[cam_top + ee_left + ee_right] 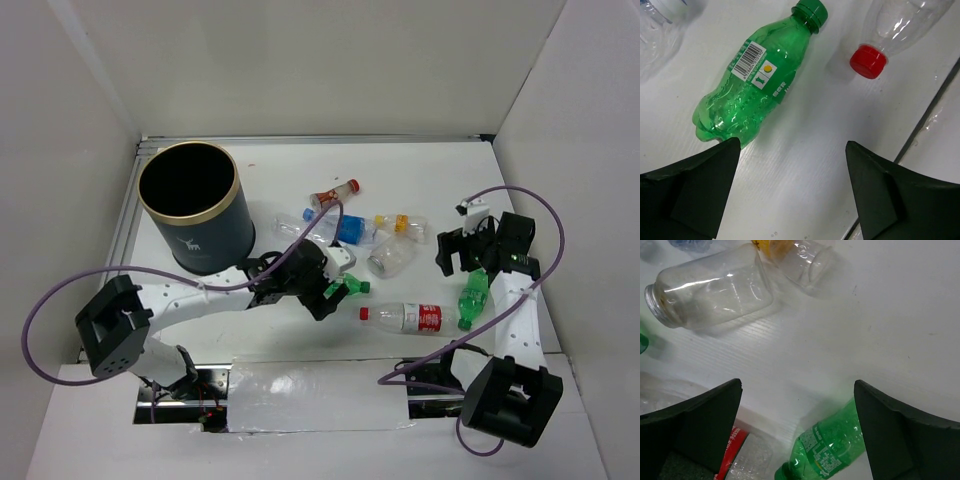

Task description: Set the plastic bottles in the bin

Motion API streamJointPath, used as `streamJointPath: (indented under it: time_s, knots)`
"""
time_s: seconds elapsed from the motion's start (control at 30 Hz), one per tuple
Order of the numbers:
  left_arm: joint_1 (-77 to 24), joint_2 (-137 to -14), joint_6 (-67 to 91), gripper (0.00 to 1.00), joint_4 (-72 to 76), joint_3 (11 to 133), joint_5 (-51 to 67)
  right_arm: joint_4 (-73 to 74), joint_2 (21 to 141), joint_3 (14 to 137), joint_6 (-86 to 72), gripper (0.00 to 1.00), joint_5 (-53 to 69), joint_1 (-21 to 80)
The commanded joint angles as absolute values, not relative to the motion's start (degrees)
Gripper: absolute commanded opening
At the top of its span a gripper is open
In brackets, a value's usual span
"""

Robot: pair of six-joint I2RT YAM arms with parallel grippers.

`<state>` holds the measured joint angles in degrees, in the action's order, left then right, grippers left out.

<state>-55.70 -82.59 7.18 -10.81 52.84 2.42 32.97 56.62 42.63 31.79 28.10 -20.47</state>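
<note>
**A:** Where do your claws stand?

**B:** Your left claw (792, 142) is released, its jaws spread wide with nothing between them. In its wrist view the green bottle (757, 82) lies on its side in the upper left of the frame. Its base is just beside the left finger's tip and its cap points to the top edge. A red-capped clear bottle (868, 61) lies in the upper right.

**A:** And your right claw?

**B:** Your right claw (798, 382) is released too and grips nothing. A second green bottle (832, 445) lies low in that frame between the fingers, nearer the right one. A clear wide bottle (710, 290) lies in the upper left, and a yellow-labelled bottle (800, 260) lies at the top edge.

**A:** And farther off?

**B:** In the top view, a blue-labelled bottle (345, 228) and a little red-topped bottle (333, 195) lie mid-frame, beyond your left claw. The bin (210, 245) stands upright in the upper left, beside your left arm and well apart from your right claw.
</note>
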Motion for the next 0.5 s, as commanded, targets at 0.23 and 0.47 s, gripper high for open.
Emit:
streamJointPath:
  time_s: [0.23,0.47]
  knots:
    - [-55.5,-93.8,-3.9,0.99,-8.7,60.6,-1.8,37.2,56.5,43.8,40.5,1.00,34.8,-20.6]
    - [-54.9,-100.8,-6.6,0.92,-8.2,63.3,-1.2,37.8,56.5,43.2,43.3,1.00,39.0,-20.6]
